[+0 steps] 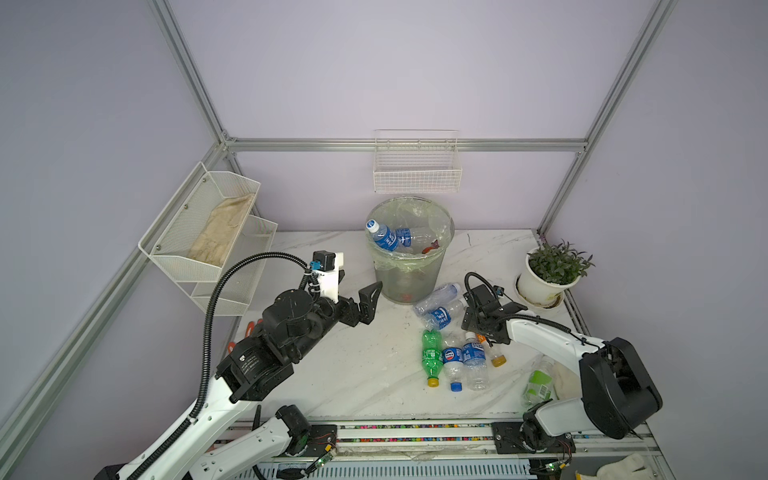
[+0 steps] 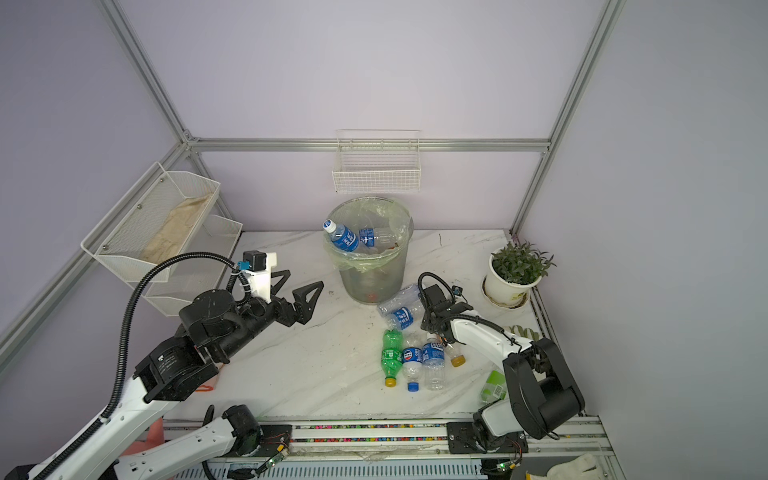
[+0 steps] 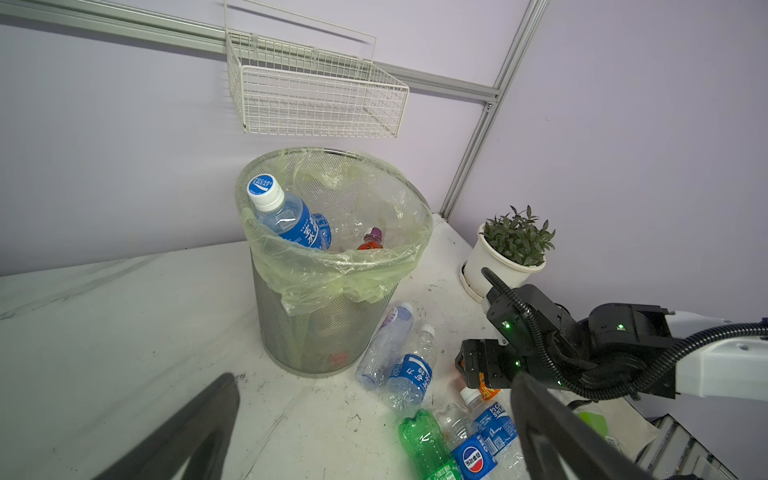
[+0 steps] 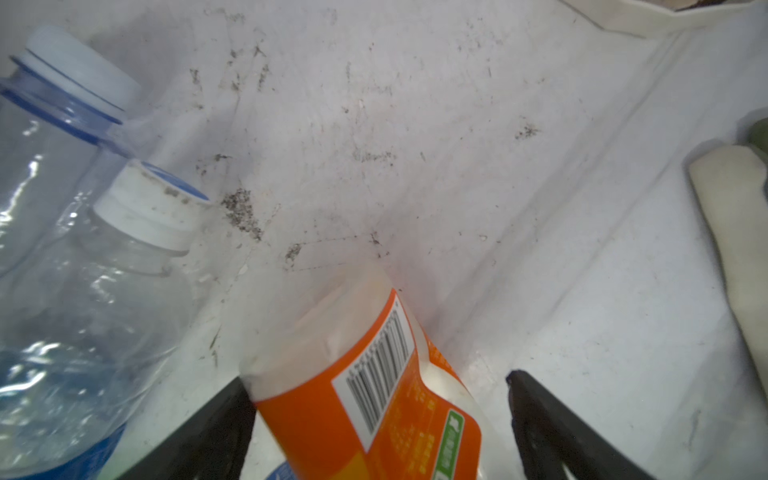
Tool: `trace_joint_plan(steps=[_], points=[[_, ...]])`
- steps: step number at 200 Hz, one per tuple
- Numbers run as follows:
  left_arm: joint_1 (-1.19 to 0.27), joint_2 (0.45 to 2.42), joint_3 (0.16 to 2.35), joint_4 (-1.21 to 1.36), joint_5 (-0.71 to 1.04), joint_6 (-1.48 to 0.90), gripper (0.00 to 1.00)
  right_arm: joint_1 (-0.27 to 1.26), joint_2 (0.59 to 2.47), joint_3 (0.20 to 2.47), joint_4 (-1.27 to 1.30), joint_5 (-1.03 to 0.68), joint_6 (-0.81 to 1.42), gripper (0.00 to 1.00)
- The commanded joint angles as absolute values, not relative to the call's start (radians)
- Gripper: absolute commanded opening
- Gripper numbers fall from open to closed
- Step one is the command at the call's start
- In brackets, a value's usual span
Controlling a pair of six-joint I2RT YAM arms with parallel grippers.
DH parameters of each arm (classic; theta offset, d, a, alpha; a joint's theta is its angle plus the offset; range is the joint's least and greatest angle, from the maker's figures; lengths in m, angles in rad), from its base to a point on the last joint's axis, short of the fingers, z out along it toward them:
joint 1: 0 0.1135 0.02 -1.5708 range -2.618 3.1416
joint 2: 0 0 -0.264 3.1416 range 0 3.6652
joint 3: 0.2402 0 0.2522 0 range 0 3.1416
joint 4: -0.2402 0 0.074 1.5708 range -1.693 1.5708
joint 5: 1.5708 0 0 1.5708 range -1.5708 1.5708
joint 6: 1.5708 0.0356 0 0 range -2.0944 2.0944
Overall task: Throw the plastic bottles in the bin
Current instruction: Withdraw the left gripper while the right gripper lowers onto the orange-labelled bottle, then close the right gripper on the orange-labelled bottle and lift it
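Standing at the near edge of the white marbled table [image 1: 353, 374], one sees the round grey mesh bin [image 1: 409, 286], lined with a pale-green plastic bag, at the far middle, under a white wire basket [image 1: 417, 174] on the far wall. A clear bottle with a blue label and white cap [image 1: 382, 236] leans on the bin's left rim, its neck poking out. The left wrist view shows a small red bottle with a purple cap [image 3: 371, 240] deeper inside. The left gripper [image 2: 305, 279] hangs above the table left of the bin, its fingers wide apart with nothing between them. The right gripper [image 4: 376, 378] is down among the loose bottles to the right. Both top views hide its fingers behind the wrist, but the right wrist view shows them spread, straddling a pale bottle with an orange label and barcode [image 4: 324, 415], not clamped on it. Two clear bottles [image 1: 440, 315] lie side by side at the bin's right foot. Nearer, a green bottle with a yellow cap [image 1: 431, 357], a clear bottle with a blue cap [image 1: 453, 362] and another blue-labelled clear bottle [image 1: 474, 361] lie touching in a row. A green-labelled bottle [image 1: 539, 384] lies by the right arm's elbow. A white pot with a green plant [image 1: 540, 286] stands at the far right.
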State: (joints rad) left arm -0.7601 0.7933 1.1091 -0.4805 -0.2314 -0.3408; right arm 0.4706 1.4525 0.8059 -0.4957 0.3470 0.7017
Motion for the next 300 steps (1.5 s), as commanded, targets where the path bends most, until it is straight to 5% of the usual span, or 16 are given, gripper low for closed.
trace_joint_plan(steps=[1, 208, 300], points=[[-0.761, 0.769, 1.073, -0.471, -0.251, -0.356, 1.00, 0.458, 1.479, 0.799, -0.469, 0.355, 0.718, 0.95], [-0.760, 0.725, 1.040, -0.495, -0.287, -0.366, 1.00, 0.438, 1.378, 0.744, -0.448, 0.369, 0.748, 0.20], [-0.761, 0.714, 1.038, -0.503, -0.295, -0.371, 1.00, 0.438, 1.218, 0.809, -0.565, 0.397, 0.733, 0.00]])
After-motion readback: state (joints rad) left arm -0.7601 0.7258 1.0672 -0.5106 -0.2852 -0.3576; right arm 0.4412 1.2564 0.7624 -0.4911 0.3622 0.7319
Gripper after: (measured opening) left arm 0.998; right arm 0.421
